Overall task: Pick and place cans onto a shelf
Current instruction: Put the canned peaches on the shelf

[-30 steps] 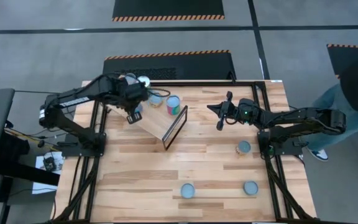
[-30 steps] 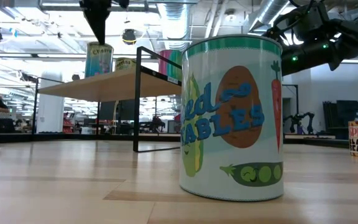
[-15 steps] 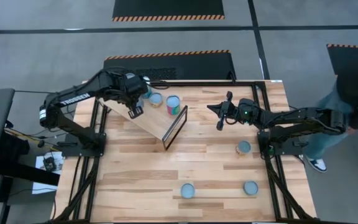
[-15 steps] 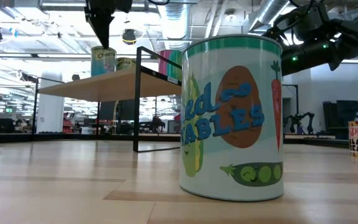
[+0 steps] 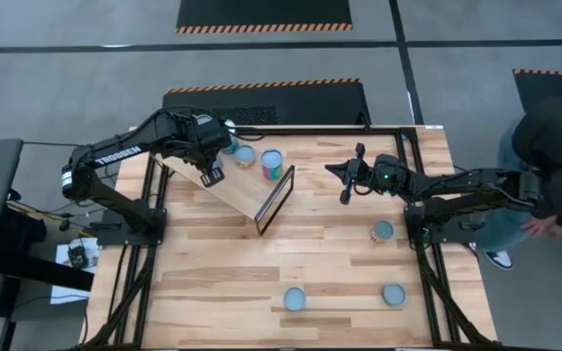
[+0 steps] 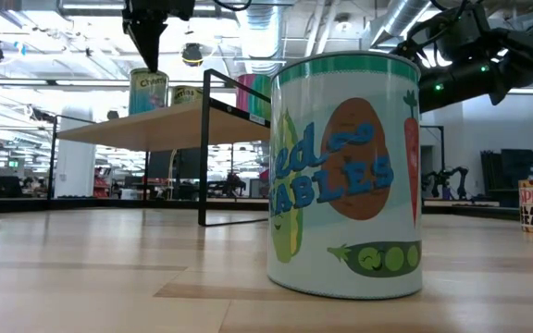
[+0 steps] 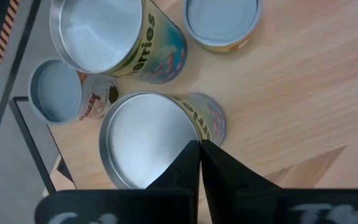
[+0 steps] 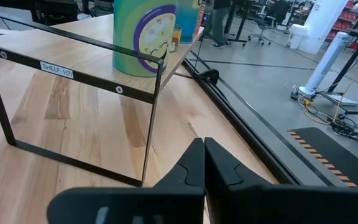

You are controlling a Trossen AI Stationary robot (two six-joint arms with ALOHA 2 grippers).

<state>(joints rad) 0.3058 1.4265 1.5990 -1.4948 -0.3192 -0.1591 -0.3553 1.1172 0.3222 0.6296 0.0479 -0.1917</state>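
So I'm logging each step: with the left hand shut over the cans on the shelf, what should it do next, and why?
Probably lift the left hand clear of the shelf and swing toward the table. It is shut and appears to hold nothing, its fingertips just over the rim of a shelved can. Three cans remain on the table, the nearest near the front edge. The right hand hangs shut beside the shelf.

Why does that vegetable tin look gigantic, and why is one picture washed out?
Low view: the vegetable can stands right by the lens, so it dwarfs the shelf behind, and bright ceiling lights glare. Left wrist view: the can tops look pale and soft, too close to the camera.
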